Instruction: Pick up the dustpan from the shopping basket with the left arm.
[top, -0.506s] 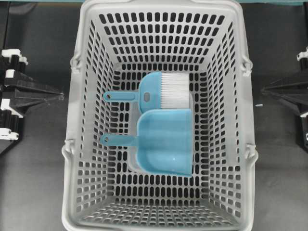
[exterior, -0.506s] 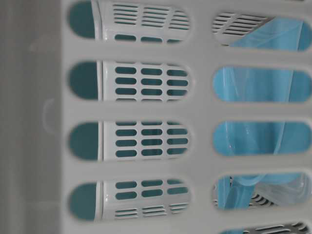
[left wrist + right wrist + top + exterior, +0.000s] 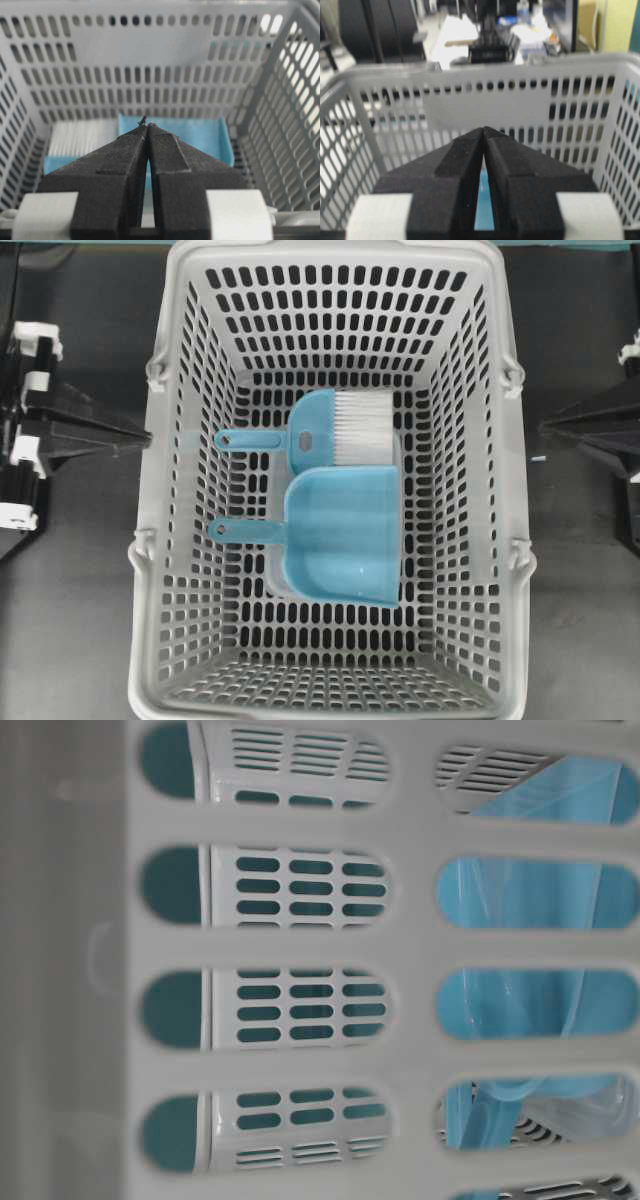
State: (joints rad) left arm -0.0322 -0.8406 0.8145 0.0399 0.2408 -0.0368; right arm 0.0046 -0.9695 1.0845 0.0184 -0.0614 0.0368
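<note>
At the left edge of the overhead view, the left arm's black blocky gripper (image 3: 140,439) points its tip at the outer wall of the large light grey plastic shopping basket (image 3: 330,262), just outside its left side. The wrist view shows its two black fingers (image 3: 127,160) clenched tip to tip with nothing between them (only a thin dark seam shows).

Inside the basket, on the slotted floor, lie two blue things. Farther up in the overhead view is a blue plastic hand brush with white bristles (image 3: 335,428), its thin handle reaching left. Just below it, touching or nearly touching, sits the light blue plastic dustpan (image 3: 345,535), a flat wide scoop with a thin handle that also reaches left and ends in a hang hole. The dustpan rests about mid-basket, a little right of centre, well apart from both grippers. Under the two, a pale translucent thing shows at the edges; what it is cannot be told. Through the slots in the table-level view, the dustpan's blue shows at the right (image 3: 520,895).

At the right edge, the right arm's black gripper (image 3: 548,426) points at the basket's right wall from outside. Its fingers (image 3: 462,167) are likewise pressed together, grasping nothing.
</note>
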